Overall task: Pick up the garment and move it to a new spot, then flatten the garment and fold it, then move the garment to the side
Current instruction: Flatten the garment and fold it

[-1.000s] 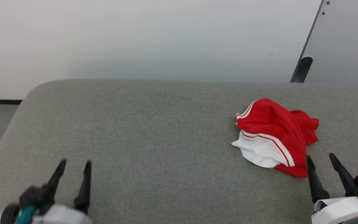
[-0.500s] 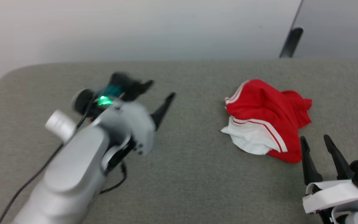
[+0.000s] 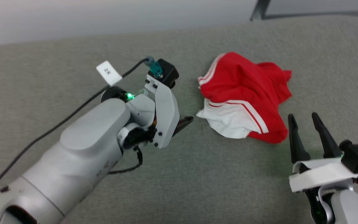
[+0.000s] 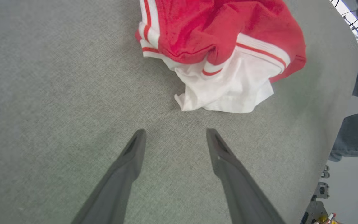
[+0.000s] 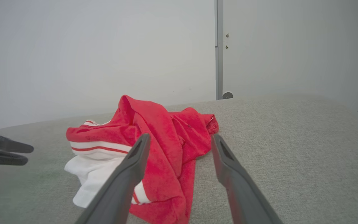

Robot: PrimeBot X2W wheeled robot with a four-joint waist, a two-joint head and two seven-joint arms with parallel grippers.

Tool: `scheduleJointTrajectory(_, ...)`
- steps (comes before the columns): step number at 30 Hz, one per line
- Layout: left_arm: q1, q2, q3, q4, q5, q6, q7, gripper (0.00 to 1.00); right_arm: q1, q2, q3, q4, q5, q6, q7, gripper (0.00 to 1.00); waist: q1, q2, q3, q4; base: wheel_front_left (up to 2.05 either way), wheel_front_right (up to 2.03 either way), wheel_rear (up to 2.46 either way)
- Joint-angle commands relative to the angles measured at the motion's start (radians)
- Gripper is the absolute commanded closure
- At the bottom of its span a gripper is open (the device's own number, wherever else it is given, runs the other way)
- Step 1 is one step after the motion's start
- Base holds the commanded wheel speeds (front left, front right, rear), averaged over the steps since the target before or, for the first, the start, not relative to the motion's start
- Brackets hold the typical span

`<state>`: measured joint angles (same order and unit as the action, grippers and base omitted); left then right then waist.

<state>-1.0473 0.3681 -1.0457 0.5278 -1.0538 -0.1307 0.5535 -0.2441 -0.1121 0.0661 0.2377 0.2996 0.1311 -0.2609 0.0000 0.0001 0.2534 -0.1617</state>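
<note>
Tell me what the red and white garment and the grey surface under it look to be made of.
The garment: probably thin, soft fabric with a matte finish, judging by its limp crumpled folds and striped trim. The grey surface: a matte woven, upholstery-like cloth, judging by its fine speckled weave.

My left forearm is a smooth pale-grey shell carrying a lit green indicator, black cable, white tag and teal connector. The left gripper has dark, tapered fingers.
</note>
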Motion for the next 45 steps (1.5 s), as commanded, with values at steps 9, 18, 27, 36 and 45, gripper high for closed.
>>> scheduleJointTrajectory(9, -0.079, -0.003, -0.135, 0.054, -0.115, 0.001, -0.053, 0.00, -0.047, 0.031, 0.004, -0.019, 0.005, -0.001, -0.005, 0.00, 0.0000, -0.0001, 0.096, -0.114, 0.00, 0.00, 0.00)
scheduleJointTrajectory(18, -0.115, -0.006, -0.205, 0.087, -0.178, 0.000, -0.117, 0.00, -0.044, 0.040, 0.005, -0.016, 0.001, -0.001, -0.005, 0.00, 0.0000, -0.0001, 0.094, -0.121, 0.00, 0.00, 0.00)
scheduleJointTrajectory(27, -0.108, -0.016, -0.227, 0.086, -0.228, 0.000, -0.148, 1.00, -0.030, 0.028, -0.007, -0.014, -0.008, -0.001, -0.005, 0.00, 0.0000, -0.0001, 0.067, -0.089, 0.00, 0.00, 0.00)
scheduleJointTrajectory(36, -0.121, 0.112, -0.232, -0.004, -0.283, 0.000, -0.154, 1.00, 0.020, 0.008, -0.011, -0.010, -0.015, -0.001, -0.005, 0.00, 0.0000, -0.0001, -0.006, 0.018, 0.00, 0.00, 0.00)
scheduleJointTrajectory(45, -0.093, 0.310, -0.231, -0.026, -0.352, 0.000, -0.120, 1.00, 0.038, -0.011, -0.005, -0.009, -0.019, -0.001, -0.005, 0.00, 0.0000, -0.0001, -0.042, 0.096, 0.00, 0.00, 0.00)
